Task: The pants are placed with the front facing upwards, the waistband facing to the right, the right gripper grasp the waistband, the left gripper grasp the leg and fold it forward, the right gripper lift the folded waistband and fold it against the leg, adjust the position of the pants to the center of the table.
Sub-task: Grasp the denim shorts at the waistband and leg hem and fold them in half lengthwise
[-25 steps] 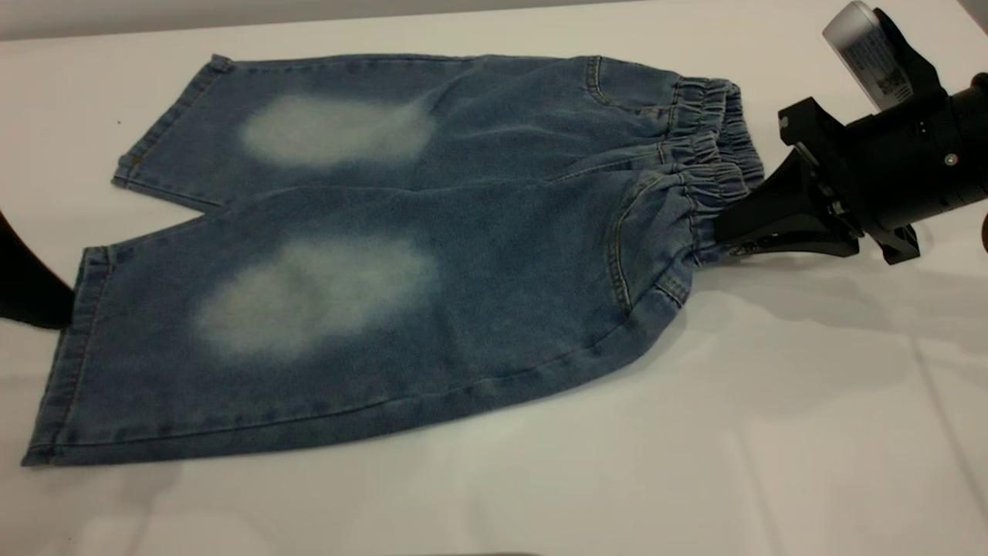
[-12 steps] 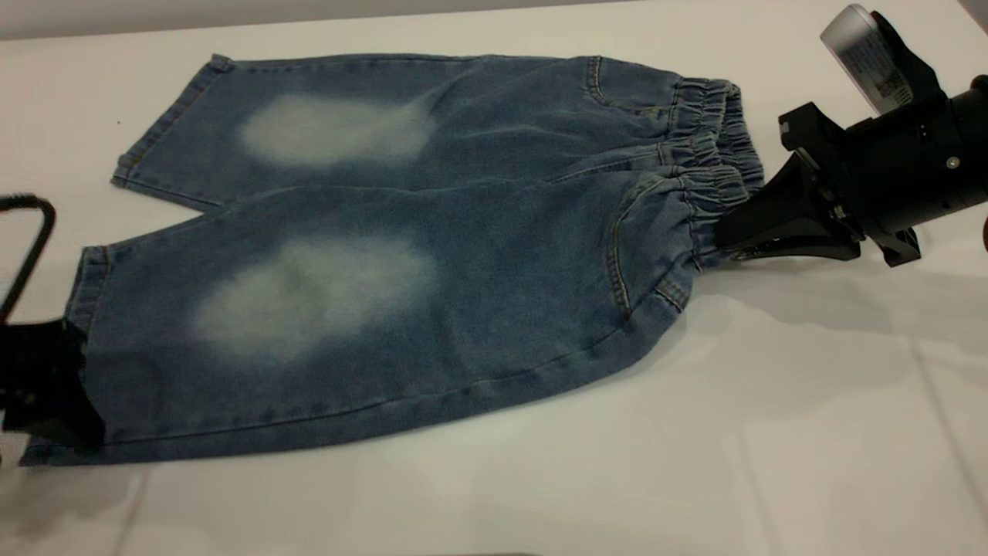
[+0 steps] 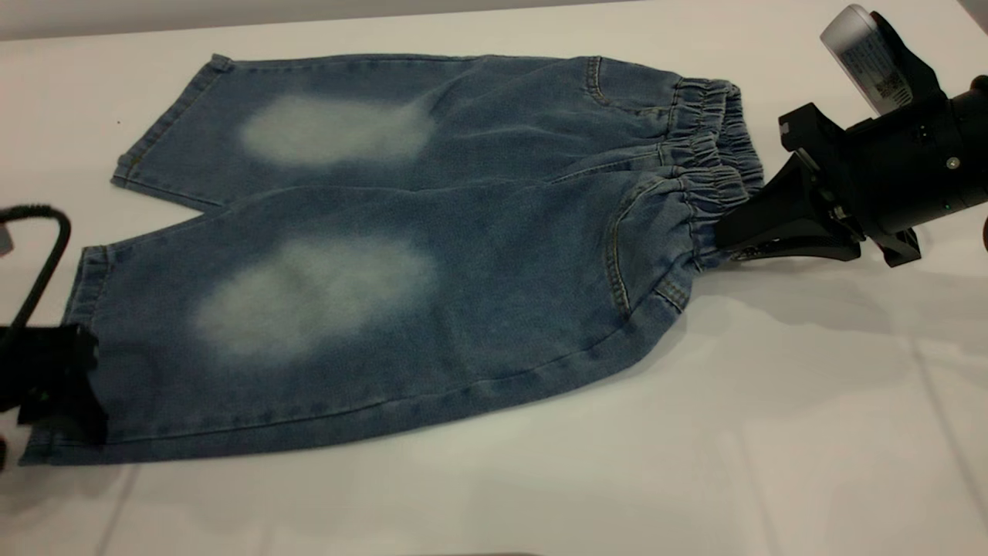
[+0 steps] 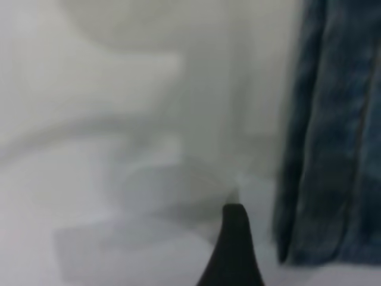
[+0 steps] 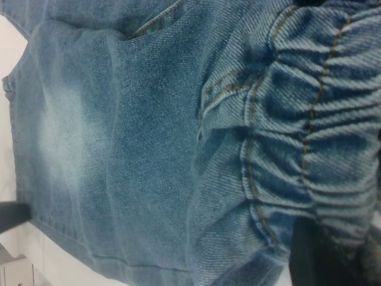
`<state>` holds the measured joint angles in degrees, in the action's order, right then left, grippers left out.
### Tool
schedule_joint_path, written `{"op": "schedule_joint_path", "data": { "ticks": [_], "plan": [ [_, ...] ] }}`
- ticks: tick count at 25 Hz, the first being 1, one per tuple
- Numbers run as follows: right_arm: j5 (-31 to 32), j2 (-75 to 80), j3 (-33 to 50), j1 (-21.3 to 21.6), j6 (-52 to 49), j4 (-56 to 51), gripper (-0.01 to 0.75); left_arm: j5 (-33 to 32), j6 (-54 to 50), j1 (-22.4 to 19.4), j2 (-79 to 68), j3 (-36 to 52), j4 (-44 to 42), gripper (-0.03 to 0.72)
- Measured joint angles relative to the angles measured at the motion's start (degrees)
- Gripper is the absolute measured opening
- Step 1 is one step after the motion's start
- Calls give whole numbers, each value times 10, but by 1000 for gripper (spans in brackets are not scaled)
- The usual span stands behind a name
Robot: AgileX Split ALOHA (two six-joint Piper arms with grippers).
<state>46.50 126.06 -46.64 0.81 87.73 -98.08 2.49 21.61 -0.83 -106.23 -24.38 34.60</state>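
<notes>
The pants [image 3: 401, 255] lie flat on the table [image 3: 772, 432], front up, legs pointing left, waistband [image 3: 714, 162] at the right; the near leg overlaps the far one slightly at the crotch; the right gripper [image 3: 729, 228] lies low at the waistband's near corner, its jaws clenched on the gathered band, which bunches toward them; the right wrist view shows ruched denim filling the space ahead of the jaws; the left gripper [image 3: 73, 386] sits at the near leg's hem [image 3: 77, 309], at its near corner, overlapping the cloth edge; whether its jaws are parted or closed cannot be told; its cable [image 3: 38, 255] arcs above the table.
</notes>
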Motion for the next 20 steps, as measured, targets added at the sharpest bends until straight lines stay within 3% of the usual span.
{"op": "schedule_joint_path", "data": {
  "ticks": [5,14,18,20],
  "plan": [
    [0,0,0,0,0,1,32,-18,4,0,-3,-19,0,530],
    [0,0,0,0,-1,2,32,-15,6,-1,-30,-25,-1,394],
    [0,0,0,0,-2,2,32,-11,7,-1,-31,-25,-2,256],
    [0,0,0,0,-2,2,32,-11,7,-1,-30,-25,-2,137]
  ]
}}
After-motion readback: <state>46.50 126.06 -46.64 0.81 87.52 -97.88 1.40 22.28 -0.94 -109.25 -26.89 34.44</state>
